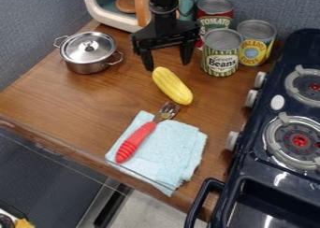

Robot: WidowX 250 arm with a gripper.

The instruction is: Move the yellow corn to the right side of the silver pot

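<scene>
The black gripper (167, 66) hangs at the upper middle of the view, its two fingers spread apart with nothing between them. Just below the fingertips the yellow corn (172, 85) lies on the wooden counter, slanting from upper left to lower right. To the left stands the silver pot (89, 53) with its lid on and a handle on each side. A stretch of counter separates the corn from the pot, with the corn on the pot's right.
A light blue cloth (167, 150) lies toward the front, with a red-handled fork (137, 140) on it. Several cans, one a green beans can (221, 53), stand at the back right. A dark stove (275, 143) borders the counter's right side.
</scene>
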